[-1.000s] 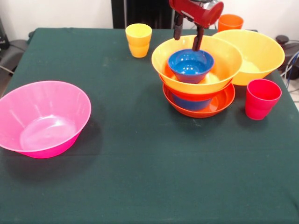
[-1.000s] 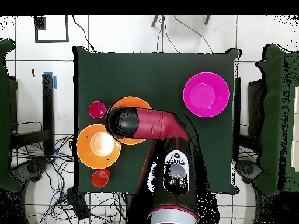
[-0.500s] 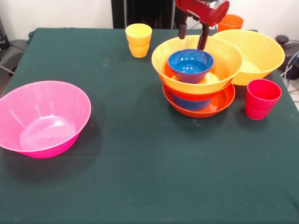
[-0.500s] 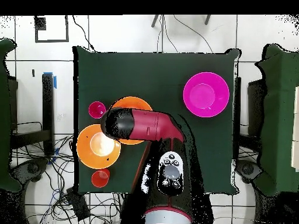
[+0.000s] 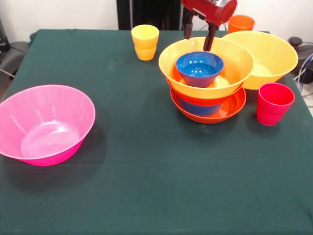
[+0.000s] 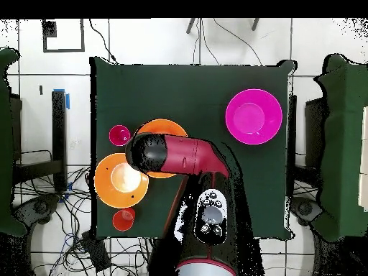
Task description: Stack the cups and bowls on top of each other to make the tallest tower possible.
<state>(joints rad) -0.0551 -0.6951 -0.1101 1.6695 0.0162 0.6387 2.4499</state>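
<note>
The gripper (image 5: 198,39) hangs empty, fingers spread, just above the far rim of the tower (image 5: 207,100), whose small blue bowl (image 5: 199,68) sits nested on top, apparently released.

The counter (image 5: 146,196) has a dark green cloth. On it stand the pink bowl (image 5: 44,125), the yellow cup (image 5: 145,41), the tower (image 5: 208,78), the large orange-yellow bowl (image 5: 266,58), the red-pink cup (image 5: 274,104) and the orange cup (image 5: 241,23).
</note>
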